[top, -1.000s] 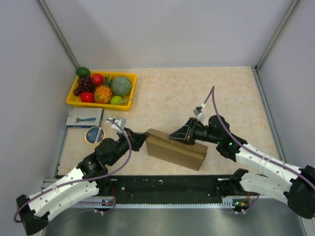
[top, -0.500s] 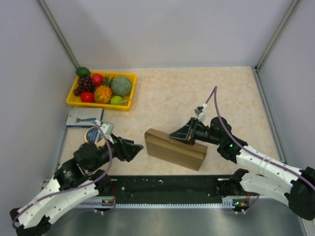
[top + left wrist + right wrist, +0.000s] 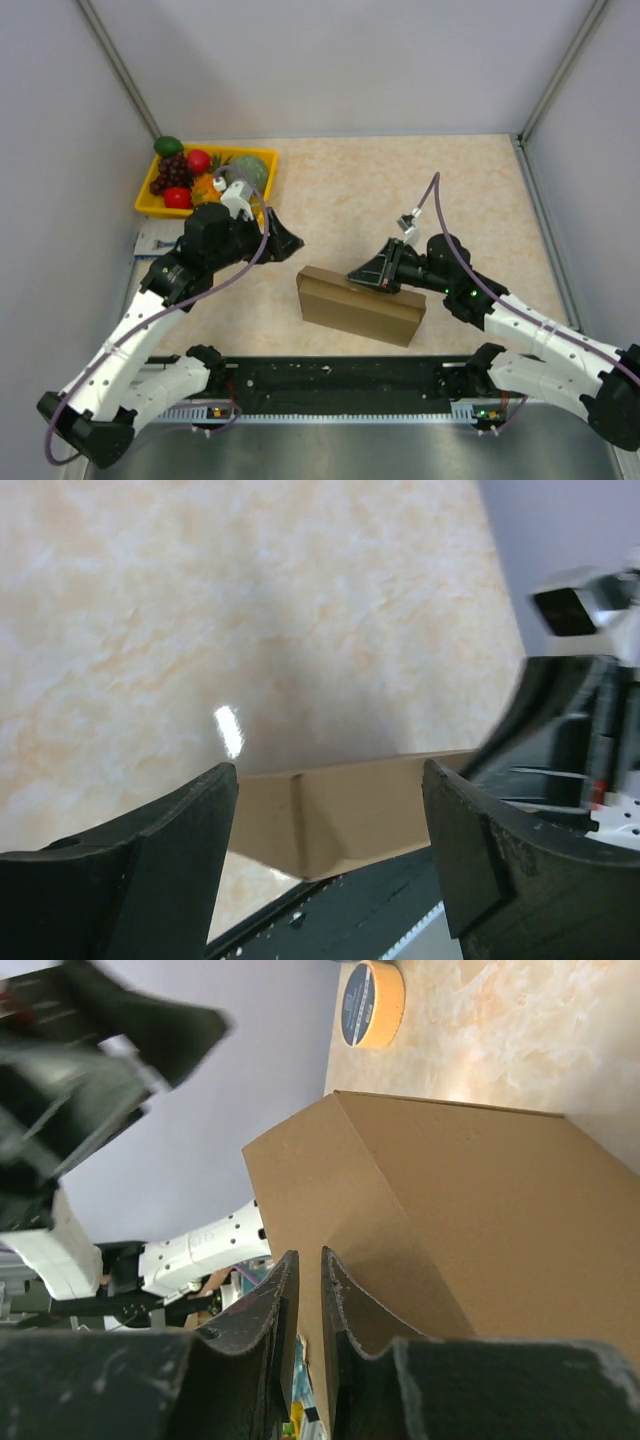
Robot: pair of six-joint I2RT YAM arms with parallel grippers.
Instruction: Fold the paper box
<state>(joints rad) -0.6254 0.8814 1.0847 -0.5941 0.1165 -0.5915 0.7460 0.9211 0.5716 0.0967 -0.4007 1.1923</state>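
Below the left gripper [image 3: 287,243], whose jaws stand wide apart and hold nothing, the folded-up paper box [image 3: 360,310] lies on the table [image 3: 400,190]. The right gripper [image 3: 358,277] rests on the box's top with its jaws almost together; it is unclear whether they pinch any cardboard.

I cannot read any words or numbers here. The tape roll [image 3: 372,1002], far out past the tips of my right gripper [image 3: 307,1256], has a dark round label, but its print is too small and blurry. The brown box [image 3: 470,1210] beside those tips looks plain.
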